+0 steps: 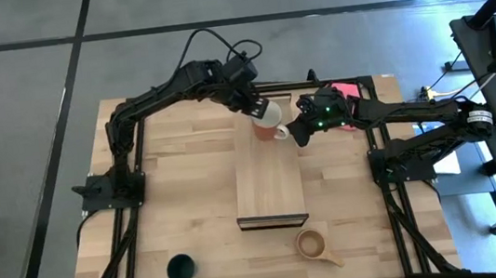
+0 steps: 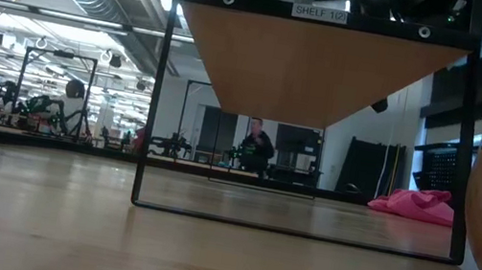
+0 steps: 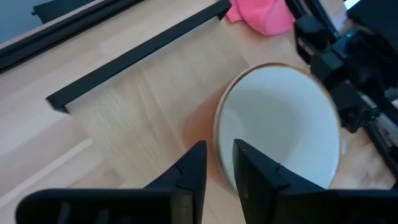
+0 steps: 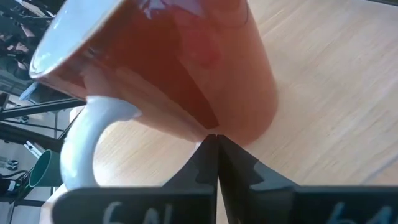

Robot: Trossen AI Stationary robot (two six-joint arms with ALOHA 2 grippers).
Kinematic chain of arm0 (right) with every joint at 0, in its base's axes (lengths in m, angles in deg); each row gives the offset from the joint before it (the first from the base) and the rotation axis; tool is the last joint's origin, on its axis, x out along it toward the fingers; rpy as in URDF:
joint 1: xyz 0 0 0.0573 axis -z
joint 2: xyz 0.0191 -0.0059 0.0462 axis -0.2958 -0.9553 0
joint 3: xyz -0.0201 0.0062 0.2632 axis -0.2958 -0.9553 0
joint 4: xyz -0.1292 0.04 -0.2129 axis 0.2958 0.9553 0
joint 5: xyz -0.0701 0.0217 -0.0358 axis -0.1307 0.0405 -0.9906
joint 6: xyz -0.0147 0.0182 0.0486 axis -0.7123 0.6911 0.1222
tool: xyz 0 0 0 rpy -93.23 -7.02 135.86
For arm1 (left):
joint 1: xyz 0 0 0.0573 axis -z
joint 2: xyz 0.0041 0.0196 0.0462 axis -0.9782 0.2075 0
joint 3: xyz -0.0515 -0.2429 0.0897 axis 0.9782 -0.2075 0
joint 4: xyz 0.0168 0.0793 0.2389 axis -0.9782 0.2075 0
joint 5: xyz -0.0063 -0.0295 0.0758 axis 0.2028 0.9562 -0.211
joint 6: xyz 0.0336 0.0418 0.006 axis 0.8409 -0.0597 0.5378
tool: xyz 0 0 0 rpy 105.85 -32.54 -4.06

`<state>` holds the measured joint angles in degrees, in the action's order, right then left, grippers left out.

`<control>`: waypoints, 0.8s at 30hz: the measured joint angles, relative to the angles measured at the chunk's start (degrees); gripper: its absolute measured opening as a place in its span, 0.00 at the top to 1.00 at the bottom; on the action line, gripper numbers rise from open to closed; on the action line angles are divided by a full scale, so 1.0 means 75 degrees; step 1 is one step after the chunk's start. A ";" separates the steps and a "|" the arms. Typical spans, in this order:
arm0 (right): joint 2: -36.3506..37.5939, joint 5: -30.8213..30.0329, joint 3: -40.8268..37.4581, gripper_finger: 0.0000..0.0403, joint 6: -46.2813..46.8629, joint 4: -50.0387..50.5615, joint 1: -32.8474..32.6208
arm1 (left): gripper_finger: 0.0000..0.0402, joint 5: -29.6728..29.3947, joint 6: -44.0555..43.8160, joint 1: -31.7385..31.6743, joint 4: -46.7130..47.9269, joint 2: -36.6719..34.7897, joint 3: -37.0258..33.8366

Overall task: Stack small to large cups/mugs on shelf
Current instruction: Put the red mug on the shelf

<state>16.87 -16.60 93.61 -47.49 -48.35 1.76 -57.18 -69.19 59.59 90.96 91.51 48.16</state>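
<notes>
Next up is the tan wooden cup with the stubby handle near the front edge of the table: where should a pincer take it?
Grip the tan wooden cup by its rim wall from above. It stands upright, mouth open, with bare table around it. Come on the side away from its handle, which points toward the table's front-right.

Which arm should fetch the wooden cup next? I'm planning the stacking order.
Probably right. The tan wooden cup sits on the right arm's side of the shelf; the left gripper is at the red mug's rim.
</notes>
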 joint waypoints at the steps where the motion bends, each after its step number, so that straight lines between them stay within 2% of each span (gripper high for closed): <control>1: 0.0000 0.0000 0.0000 0.97 -0.0003 0.0000 0.0000 | 0.82 -0.0014 0.0001 -0.0009 0.0084 0.0000 0.0000; 9: 0.0000 -0.0254 0.0000 0.97 -0.0039 0.0171 0.0004 | 0.82 -0.0058 0.0284 -0.0084 0.0729 -0.0085 -0.0006; 17: 0.0000 -0.0297 0.0000 0.97 -0.0014 0.0143 0.0251 | 0.82 -0.0263 0.0352 -0.0068 0.0696 -0.0454 -0.0009; 24: 0.0000 -0.0188 0.0000 0.97 0.0004 0.0114 0.0251 | 0.82 -0.1074 0.0655 -0.0046 0.1196 -0.0629 -0.0003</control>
<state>16.87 -18.01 93.61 -47.46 -47.49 3.64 -65.24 -64.27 59.24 99.93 86.79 48.14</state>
